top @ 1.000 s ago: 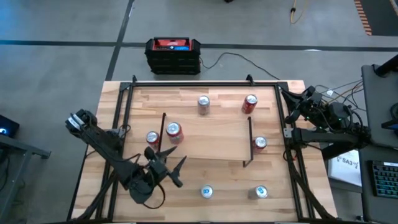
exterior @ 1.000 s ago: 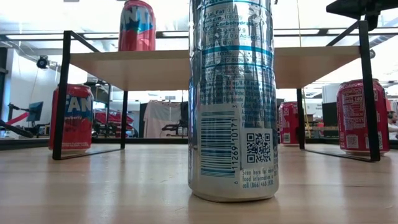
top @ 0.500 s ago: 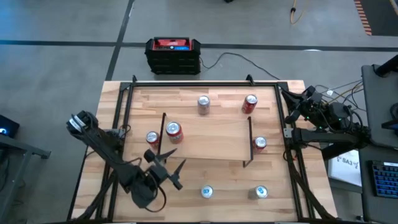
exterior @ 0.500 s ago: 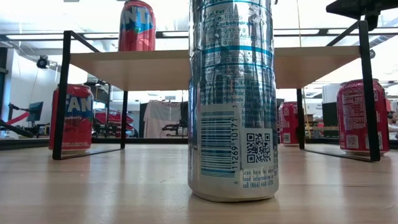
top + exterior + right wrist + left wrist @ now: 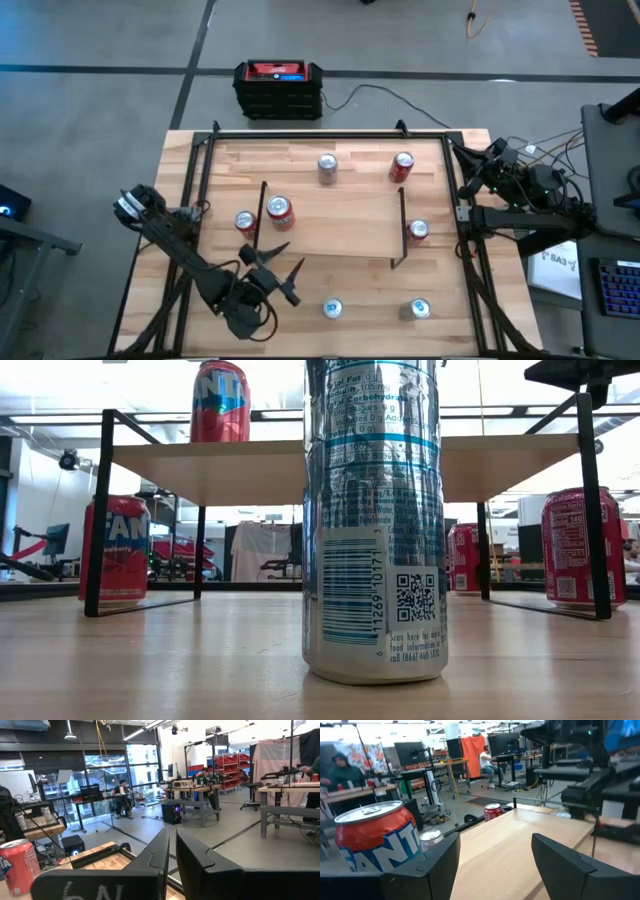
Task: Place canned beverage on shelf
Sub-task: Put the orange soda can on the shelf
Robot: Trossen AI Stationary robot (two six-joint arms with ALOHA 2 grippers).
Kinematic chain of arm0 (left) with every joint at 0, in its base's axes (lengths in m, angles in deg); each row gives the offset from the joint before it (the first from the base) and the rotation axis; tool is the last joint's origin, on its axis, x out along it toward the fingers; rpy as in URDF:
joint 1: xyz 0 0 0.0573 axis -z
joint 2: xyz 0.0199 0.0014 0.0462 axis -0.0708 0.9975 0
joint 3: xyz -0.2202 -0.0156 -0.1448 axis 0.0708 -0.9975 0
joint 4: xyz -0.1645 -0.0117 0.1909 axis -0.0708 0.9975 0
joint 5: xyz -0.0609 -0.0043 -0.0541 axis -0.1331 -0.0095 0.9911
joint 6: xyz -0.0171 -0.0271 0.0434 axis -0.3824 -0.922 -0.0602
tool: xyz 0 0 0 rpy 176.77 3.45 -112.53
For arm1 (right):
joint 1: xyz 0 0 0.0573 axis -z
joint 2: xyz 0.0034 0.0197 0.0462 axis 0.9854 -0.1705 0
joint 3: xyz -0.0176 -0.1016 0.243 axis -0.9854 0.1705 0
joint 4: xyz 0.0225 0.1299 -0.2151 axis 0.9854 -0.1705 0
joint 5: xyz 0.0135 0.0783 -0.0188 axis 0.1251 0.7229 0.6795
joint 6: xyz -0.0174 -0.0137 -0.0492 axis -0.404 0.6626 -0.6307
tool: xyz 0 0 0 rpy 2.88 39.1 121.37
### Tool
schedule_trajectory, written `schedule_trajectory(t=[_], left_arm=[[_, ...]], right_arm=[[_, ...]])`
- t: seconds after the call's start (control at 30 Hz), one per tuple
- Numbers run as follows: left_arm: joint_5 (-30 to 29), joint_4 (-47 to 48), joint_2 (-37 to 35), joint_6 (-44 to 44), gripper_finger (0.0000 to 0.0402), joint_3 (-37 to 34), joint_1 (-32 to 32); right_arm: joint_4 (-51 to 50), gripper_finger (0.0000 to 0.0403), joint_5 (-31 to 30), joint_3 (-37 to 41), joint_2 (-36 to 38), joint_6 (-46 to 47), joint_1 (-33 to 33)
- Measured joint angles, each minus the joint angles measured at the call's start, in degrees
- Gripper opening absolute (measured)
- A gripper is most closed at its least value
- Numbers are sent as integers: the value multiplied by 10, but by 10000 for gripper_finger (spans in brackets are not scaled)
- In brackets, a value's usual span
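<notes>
the left gripper (image 5: pixel 280 268) hangs with its fingers apart and nothing between them, just off the near-left corner of the shelf (image 5: pixel 335 225). ahead of it on that corner stands a red fanta can (image 5: pixel 279 211), already on the board. beside the shelf's left leg sits a silver-topped can (image 5: pixel 245 222) on the tabletop (image 5: pixel 340 280), and nearer the front edge, to the gripper's right, stands a silver can (image 5: pixel 332 309). whichever is next, approach level with its middle, keep the fingers wide, and clear the black leg when lifting. the right gripper (image 5: pixel 171 851) waits pressed together, well away at the table's far-right corner.
</notes>
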Motion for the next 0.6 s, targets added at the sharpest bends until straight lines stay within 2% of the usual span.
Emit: schedule_trajectory(t=[0.2, 0.3, 0.6], left_arm=[[0, 0, -3, -25, 233, 0, -11], [0, 0, -3, -31, 248, 0, -11], [0, 0, -3, -46, 345, 0, -10]], right_arm=[[0, 22, 0, 0, 0, 0, 0], [0, 22, 0, 0, 0, 0, 0], [0, 22, 0, 0, 0, 0, 0]])
